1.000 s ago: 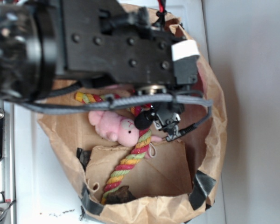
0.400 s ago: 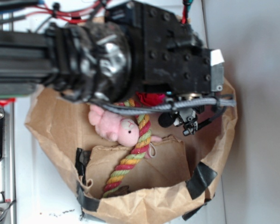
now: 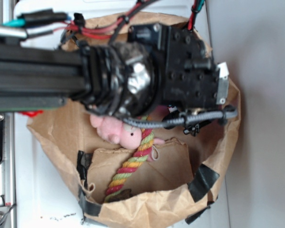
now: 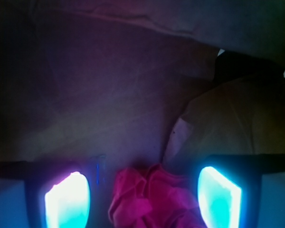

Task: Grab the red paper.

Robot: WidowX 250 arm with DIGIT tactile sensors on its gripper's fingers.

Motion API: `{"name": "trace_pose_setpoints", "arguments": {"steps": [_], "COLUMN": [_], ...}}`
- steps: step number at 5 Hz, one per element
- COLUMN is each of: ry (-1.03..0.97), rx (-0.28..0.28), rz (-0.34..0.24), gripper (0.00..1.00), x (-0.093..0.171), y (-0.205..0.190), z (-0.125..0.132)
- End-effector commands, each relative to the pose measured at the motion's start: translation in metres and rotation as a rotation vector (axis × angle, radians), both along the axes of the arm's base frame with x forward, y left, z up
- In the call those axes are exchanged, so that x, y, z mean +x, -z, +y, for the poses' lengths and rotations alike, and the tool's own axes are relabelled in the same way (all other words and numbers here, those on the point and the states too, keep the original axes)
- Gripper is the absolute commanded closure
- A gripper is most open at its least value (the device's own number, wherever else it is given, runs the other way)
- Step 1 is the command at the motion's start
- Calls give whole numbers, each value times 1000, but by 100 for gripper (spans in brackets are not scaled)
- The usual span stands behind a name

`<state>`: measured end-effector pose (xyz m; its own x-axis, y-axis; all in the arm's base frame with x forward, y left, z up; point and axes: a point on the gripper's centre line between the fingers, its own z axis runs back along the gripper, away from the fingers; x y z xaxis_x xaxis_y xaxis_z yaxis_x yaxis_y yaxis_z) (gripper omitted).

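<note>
red paper (image 4: pixel 149 199), between spread tool (image 4: pixel 142 202) fingers

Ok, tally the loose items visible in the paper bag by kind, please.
Red paper wad: 1
Pink plush bunny: 1
Red-yellow-green twisted rope: 1
Total: 3, all in the brown paper bag; the arm hides much of it.

We've got a crinkly matt brown paper bag (image 3: pixel 147 209); fuzzy pink plush (image 3: pixel 116 129); twisted fibrous rope (image 3: pixel 130 164); crumpled red paper (image 4: pixel 152 199); glossy black tape (image 3: pixel 203 176).
</note>
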<state>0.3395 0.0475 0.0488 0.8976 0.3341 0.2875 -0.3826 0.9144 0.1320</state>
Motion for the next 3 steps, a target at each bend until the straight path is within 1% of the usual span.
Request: {"name": "trace_pose_setpoints", "arguments": {"steps": [1, 3], "ry": [14, -8], "rx": [-15, -23], "rz": [-62, -97], "gripper": [100, 100], "x": [-2, -5], "y": [-12, -18], "z": [-6, 2]}}
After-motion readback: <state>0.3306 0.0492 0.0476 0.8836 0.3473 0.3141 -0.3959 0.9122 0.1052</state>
